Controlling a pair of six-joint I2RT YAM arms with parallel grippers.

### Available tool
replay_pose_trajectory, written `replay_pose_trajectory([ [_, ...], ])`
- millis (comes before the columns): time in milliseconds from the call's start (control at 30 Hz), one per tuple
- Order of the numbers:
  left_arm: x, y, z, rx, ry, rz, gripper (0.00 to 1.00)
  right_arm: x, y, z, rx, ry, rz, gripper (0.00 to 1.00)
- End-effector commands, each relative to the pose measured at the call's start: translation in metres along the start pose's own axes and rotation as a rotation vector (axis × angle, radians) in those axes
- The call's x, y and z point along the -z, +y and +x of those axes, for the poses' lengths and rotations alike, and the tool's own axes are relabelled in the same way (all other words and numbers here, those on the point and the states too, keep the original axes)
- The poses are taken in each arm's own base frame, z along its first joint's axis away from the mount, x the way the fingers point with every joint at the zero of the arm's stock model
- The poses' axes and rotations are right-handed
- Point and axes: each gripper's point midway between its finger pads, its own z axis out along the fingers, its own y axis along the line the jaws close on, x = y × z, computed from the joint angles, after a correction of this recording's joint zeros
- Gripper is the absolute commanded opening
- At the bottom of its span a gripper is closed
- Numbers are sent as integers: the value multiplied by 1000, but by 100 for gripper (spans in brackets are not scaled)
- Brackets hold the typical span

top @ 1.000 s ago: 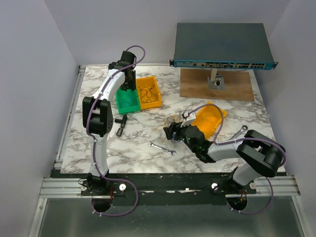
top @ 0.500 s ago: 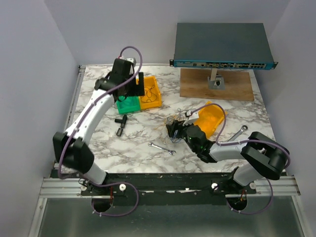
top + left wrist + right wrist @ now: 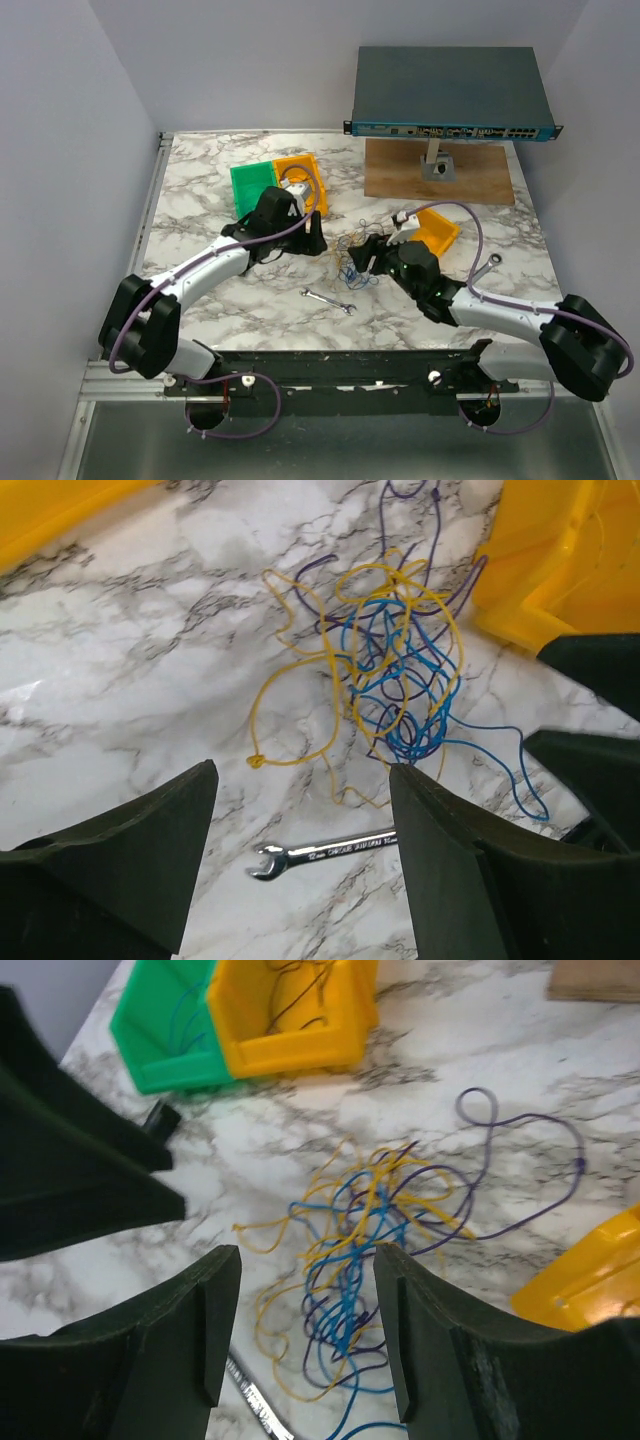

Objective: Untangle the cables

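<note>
The cables [image 3: 352, 250] lie as one loose tangle of thin blue, yellow-orange and dark purple wires on the marble table, between my two grippers. The left gripper [image 3: 312, 240] hovers just left of the tangle, open and holding nothing. In the left wrist view the cables [image 3: 395, 670] sit beyond the open left gripper [image 3: 302, 780], apart from its fingers. The right gripper [image 3: 362, 258] is at the tangle's right side. In the right wrist view the cables [image 3: 370, 1230] lie under the open right gripper [image 3: 305, 1260], which grips nothing.
A small wrench [image 3: 328, 301] lies just in front of the tangle, another wrench [image 3: 488, 268] at the right. A green bin [image 3: 252, 183] and a yellow bin [image 3: 305, 175] stand behind, a tipped yellow bin [image 3: 440, 228] to the right. A network switch [image 3: 450, 92] stands over a wooden board [image 3: 440, 172].
The left arm swung from the green bin back toward me and right to the tangle, and its gripper opened. The right gripper drew back slightly to the right and its jaws narrowed a little.
</note>
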Motion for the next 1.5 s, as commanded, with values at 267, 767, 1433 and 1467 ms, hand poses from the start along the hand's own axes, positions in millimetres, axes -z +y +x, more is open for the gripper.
replay_pose_trajectory([
  [267, -35, -34, 4, -165, 5, 173, 60, 46, 17, 73, 67, 391, -191, 52],
  [767, -12, -59, -14, -266, -217, 321, 56, 52, 72, -7, 46, 373, -285, 1],
  [1433, 74, -116, -10, -406, -494, 687, 72, 105, 189, -177, -96, 174, -627, 1],
  [1467, 68, -119, -8, -402, -467, 703, 72, 105, 192, -182, -101, 162, -636, 1],
])
